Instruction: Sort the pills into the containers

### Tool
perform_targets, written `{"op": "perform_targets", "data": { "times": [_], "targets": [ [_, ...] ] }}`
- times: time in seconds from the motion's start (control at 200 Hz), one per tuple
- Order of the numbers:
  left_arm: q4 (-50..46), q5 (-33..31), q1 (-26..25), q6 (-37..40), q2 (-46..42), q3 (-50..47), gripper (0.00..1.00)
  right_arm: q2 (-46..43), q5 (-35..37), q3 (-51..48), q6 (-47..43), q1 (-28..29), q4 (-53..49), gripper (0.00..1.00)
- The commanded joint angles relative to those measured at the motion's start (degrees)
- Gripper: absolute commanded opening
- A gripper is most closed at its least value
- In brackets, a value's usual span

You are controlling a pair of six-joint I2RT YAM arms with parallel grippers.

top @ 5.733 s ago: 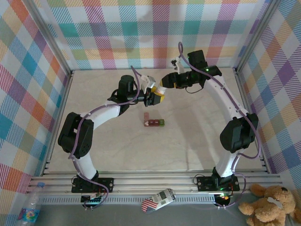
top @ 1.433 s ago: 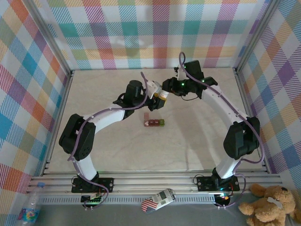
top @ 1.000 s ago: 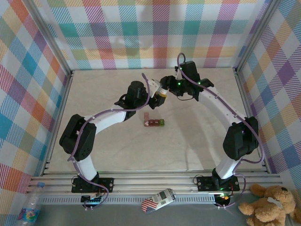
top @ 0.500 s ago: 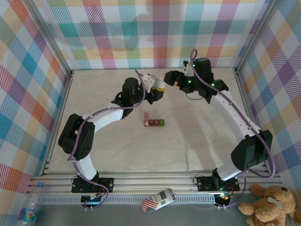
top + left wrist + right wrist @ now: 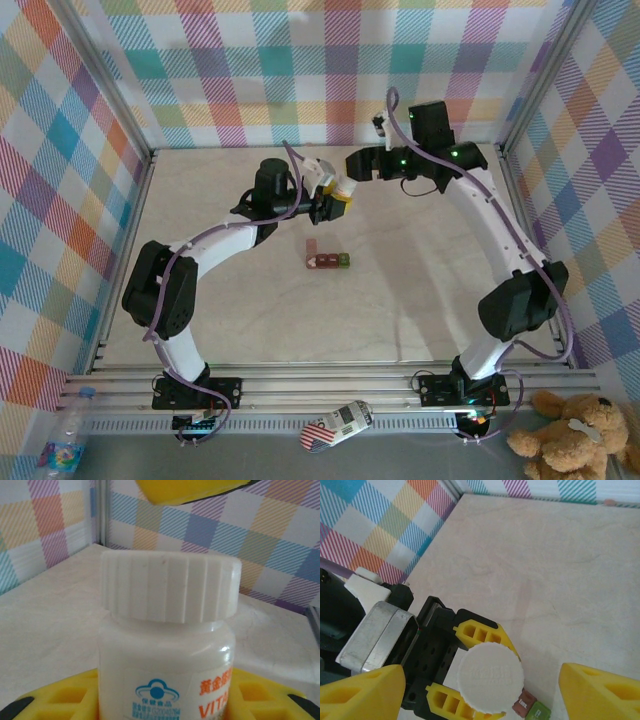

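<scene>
My left gripper (image 5: 336, 197) is shut on a small white bottle (image 5: 340, 189) with orange print on its label and holds it upright above the table. In the left wrist view the bottle (image 5: 167, 650) stands between the yellow fingers (image 5: 55, 700) with its ribbed white cap (image 5: 170, 585) on. My right gripper (image 5: 356, 166) hangs open just beyond the bottle. From the right wrist I look down on the cap (image 5: 490, 675), with my right gripper (image 5: 480, 692) spread wide and clear of it. The containers (image 5: 327, 259) lie on the table below; their green end (image 5: 540, 713) peeks out. The pills are hidden.
Plaid walls and an aluminium frame (image 5: 150, 165) close the table on three sides. The beige tabletop (image 5: 420, 300) is bare around the containers. Outside the near rail lie a plastic bottle (image 5: 62, 445) and a teddy bear (image 5: 575, 430).
My right gripper has opened and pulled back from the bottle cap to the upper right. The left gripper keeps the bottle and has barely moved.
</scene>
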Motion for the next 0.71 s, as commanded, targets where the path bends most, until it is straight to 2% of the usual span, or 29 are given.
{"op": "perform_targets", "data": {
  "times": [0.0,0.7],
  "targets": [
    [-0.8,3.8,0.3,0.3,-1.8,2.3,0.00,1.9,-3.5,2.6,-4.1,0.2,-4.4,0.78],
    [-1.5,4.4,0.4,0.1,-1.4,3.1,0.00,4.1,-5.7,-0.1,-3.5,0.1,-3.9,0.68]
  ]
}}
